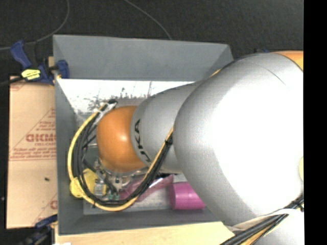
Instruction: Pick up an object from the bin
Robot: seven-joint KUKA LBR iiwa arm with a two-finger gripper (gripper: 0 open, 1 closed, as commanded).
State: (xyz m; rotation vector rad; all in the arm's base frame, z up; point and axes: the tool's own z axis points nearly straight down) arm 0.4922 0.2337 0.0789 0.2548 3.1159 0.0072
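Black block letters (139,137) stand on the grey arm (158,121), just right of its orange cover (115,137), at the middle of the frame. They are turned sideways and run down the arm's curve. "KA" can be read at the upper end; the letters below it are too squeezed by the curve to tell.
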